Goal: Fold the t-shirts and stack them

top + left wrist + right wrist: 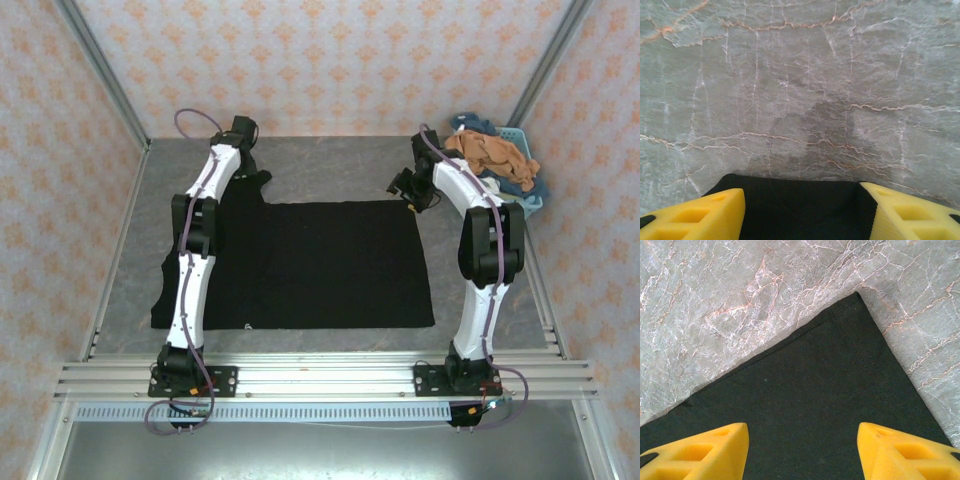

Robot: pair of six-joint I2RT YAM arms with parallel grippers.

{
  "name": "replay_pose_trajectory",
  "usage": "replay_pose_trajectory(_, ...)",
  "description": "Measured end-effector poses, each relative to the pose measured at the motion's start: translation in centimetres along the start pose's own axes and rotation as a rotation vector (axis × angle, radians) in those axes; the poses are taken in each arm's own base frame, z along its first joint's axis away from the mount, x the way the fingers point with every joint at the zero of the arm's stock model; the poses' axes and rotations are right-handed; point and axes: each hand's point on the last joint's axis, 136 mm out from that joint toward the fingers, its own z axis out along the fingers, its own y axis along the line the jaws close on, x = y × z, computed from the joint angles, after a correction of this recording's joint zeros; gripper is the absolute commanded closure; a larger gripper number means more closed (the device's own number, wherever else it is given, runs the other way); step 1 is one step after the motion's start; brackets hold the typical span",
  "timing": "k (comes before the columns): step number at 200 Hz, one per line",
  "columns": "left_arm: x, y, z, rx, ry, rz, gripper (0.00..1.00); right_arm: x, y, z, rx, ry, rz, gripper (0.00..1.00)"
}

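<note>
Shirt (330, 265), matte black, square-cornered

The big t-shirt (320, 265) is plain black. The table (300, 165) is grey with white and orange cracks. Far right, a pale blue basket (523, 133) holds an orange t-shirt (490, 153) and a blue t-shirt (475, 124). The left gripper (801, 190) and right gripper (802, 426) are yellow.

Bright, even, soft light; faint shadow on the table (830, 125); black t-shirt (330, 265) featureless, underexposed
</note>
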Motion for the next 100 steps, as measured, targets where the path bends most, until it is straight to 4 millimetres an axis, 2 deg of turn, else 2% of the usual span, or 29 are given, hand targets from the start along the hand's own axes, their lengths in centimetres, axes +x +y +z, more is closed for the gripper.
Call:
replay_pose_trajectory(21,-0.7,0.1,-0.2,0.014,-0.002,-0.035,0.49,0.0,0.0,0.0,-0.003,0.003,0.008,0.40)
replay_pose_trajectory(44,-0.1,1.3,0.7,-0.001,0.039,-0.076,0.56,0.1,0.0,0.0,-0.003,0.003,0.011,0.41)
replay_pose_trajectory(75,0.2,3.0,1.6,-0.011,0.077,-0.127,0.57,0.2,-0.1,0.1,-0.001,0.006,0.016,0.41)
replay_pose_trajectory(100,0.1,3.8,1.8,-0.009,0.088,-0.157,0.76,0.2,-0.1,0.2,0.001,0.009,0.017,0.41)
